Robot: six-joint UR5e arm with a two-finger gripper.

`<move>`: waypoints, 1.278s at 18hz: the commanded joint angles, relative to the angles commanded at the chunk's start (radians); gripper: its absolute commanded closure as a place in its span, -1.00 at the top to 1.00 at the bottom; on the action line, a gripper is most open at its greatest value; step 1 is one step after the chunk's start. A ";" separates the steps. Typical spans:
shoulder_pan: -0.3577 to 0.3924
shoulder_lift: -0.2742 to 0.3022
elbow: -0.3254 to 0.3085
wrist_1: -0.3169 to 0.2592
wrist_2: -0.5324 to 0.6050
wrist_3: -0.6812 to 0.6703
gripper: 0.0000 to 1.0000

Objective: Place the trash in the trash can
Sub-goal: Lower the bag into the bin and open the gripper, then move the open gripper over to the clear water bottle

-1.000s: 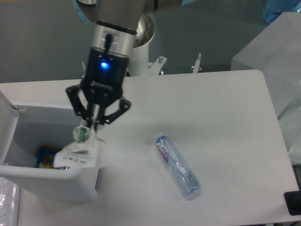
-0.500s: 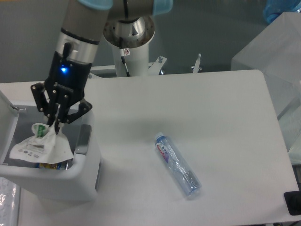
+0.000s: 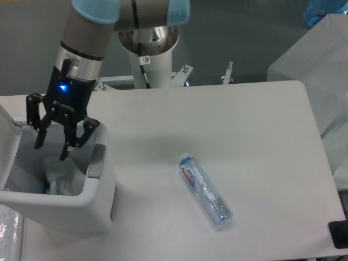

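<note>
My gripper (image 3: 52, 152) hangs over the open white trash can (image 3: 103, 204) at the table's left edge, its fingers spread apart and empty. The crumpled clear-and-white wrapper (image 3: 58, 173) lies inside the can, below the fingertips. The clear bluish water bottle (image 3: 205, 190) with its red-and-white label lies on its side on the white table (image 3: 239, 125), right of the can and well apart from the gripper. The can's grey latch panel (image 3: 96, 160) faces the table. The lid (image 3: 6, 142) stands open at the left.
The arm's white base column (image 3: 149, 60) stands at the table's back edge with two metal clamps (image 3: 228, 72) beside it. A translucent box (image 3: 318, 60) sits off the right side. A black object (image 3: 338, 234) shows at the lower right corner.
My gripper carried the wrapper left from the can's rim to above its opening, then opened. The wrapper dropped into the can. The bottle has not moved.
</note>
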 joint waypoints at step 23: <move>0.390 -0.316 0.127 -0.008 0.152 -0.083 1.00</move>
